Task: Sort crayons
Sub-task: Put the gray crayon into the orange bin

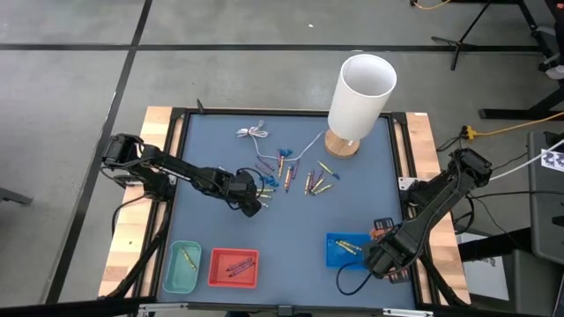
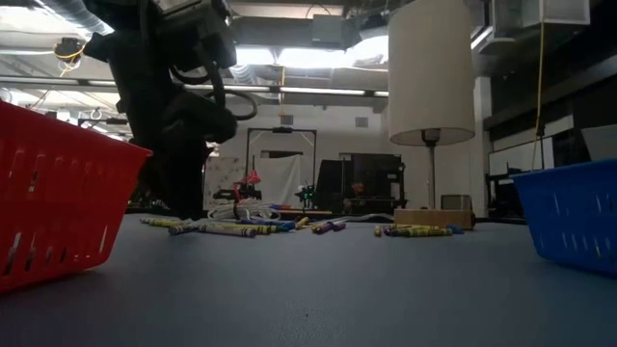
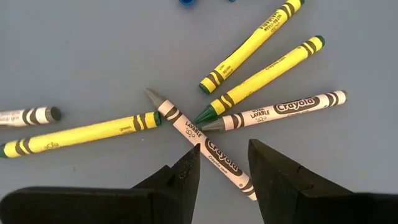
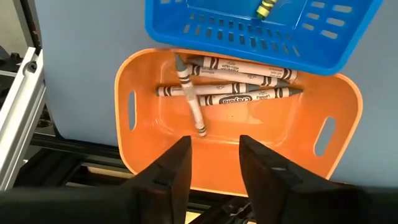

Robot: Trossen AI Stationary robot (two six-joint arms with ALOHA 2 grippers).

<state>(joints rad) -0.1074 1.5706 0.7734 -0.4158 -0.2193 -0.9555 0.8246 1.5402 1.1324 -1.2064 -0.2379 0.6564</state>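
left gripper (image 3: 224, 174) jaws open astride grey crayon (image 3: 202, 143) | right gripper (image 4: 214, 168) jaws open over orange bin (image 4: 143, 155)

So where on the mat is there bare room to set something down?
Bare mat lies between the red basket and the blue basket, and along the left edge above the green basket. It is crowded mid-table, where crayons scatter near the lamp and the left claw.
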